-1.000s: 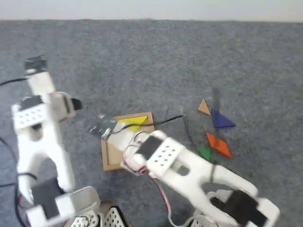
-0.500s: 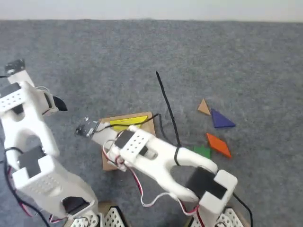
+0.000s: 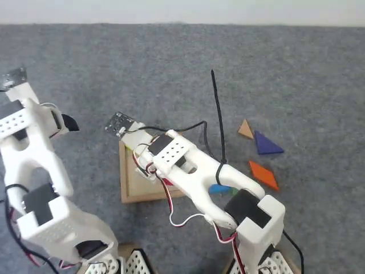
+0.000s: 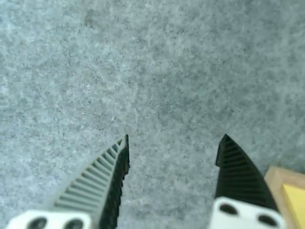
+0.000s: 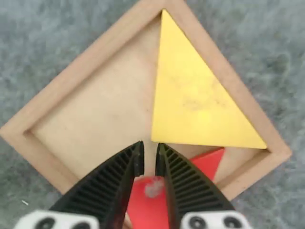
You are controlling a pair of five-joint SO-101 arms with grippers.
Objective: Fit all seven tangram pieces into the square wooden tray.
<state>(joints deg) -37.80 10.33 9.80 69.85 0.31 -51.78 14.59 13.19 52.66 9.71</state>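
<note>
The square wooden tray [image 5: 71, 76] holds a large yellow triangle [image 5: 190, 105] against one side and a red piece [image 5: 190, 176] in the corner beside it. My right gripper [image 5: 148, 155] hangs just above the tray floor, slightly open, its tips at the edge of the red piece. In the high view the right arm [image 3: 171, 154] covers most of the tray [image 3: 149, 196]. My left gripper [image 4: 174, 140] stands open over bare carpet left of the tray [image 4: 279, 179], its dark fingertip [image 3: 69, 122] apart from it.
Loose pieces lie right of the tray: a tan triangle [image 3: 245, 129], a blue-violet triangle [image 3: 266, 144], an orange piece [image 3: 263, 175] and a blue piece [image 3: 218, 188] beside the right arm. A black cable [image 3: 218, 114] arches above them. Grey carpet surrounds everything.
The right arm has swung farther over the tray and now hides the yellow triangle in the high view. The left arm shifted left a second ago and has since kept still.
</note>
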